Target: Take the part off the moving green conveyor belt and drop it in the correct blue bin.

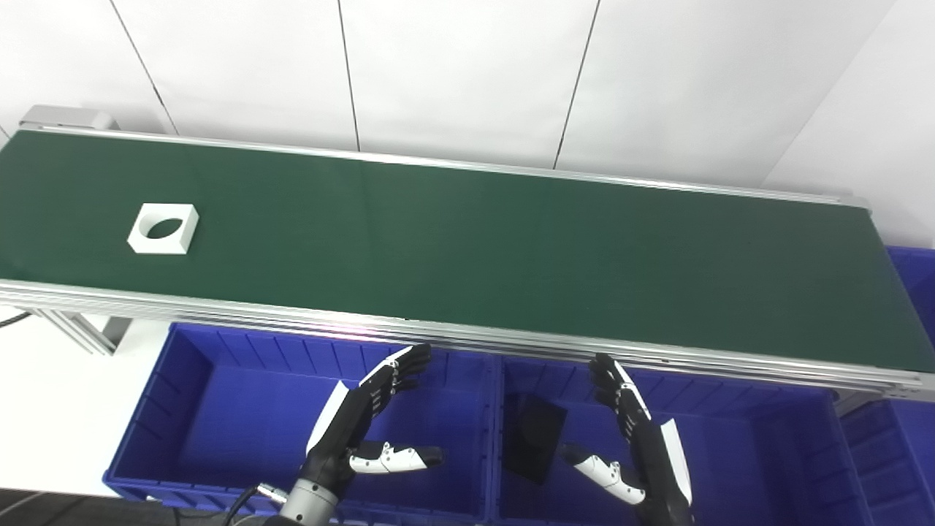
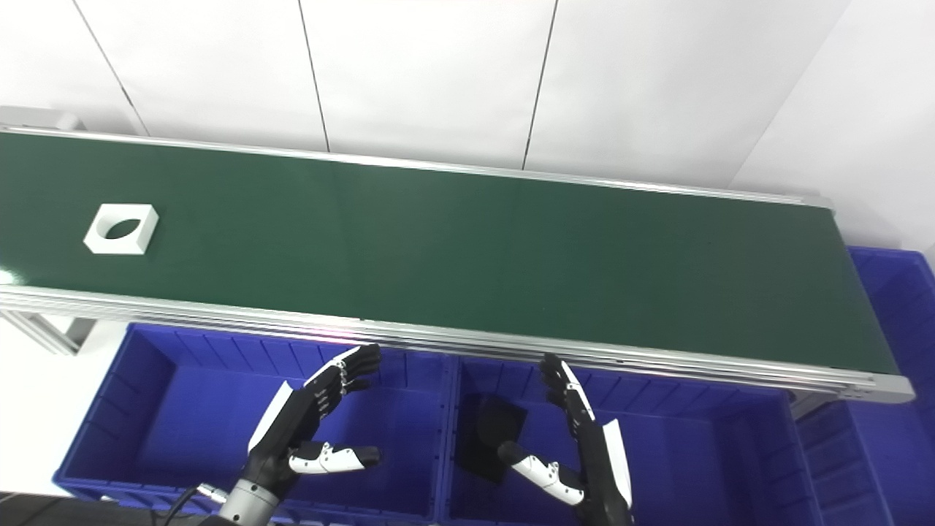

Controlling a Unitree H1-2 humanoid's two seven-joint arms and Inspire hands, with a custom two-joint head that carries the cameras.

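Part (image 1: pixel 163 229): white square block with round hole, lay far left on belt (image 1: pixel 467 248).
Handling: probably light, rigid; grip outer flat sides.
Left hand (image 1: pixel 358 431): spread wide, empty.
Right hand (image 1: pixel 639 446): spread wide, empty.

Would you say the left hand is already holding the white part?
No, the left hand hangs open over a blue bin, while the white part lies on the belt.

White part (image 1: pixel 163 229), green belt (image 1: pixel 467 248), blue bins (image 1: pixel 241 394), blk/white hands.
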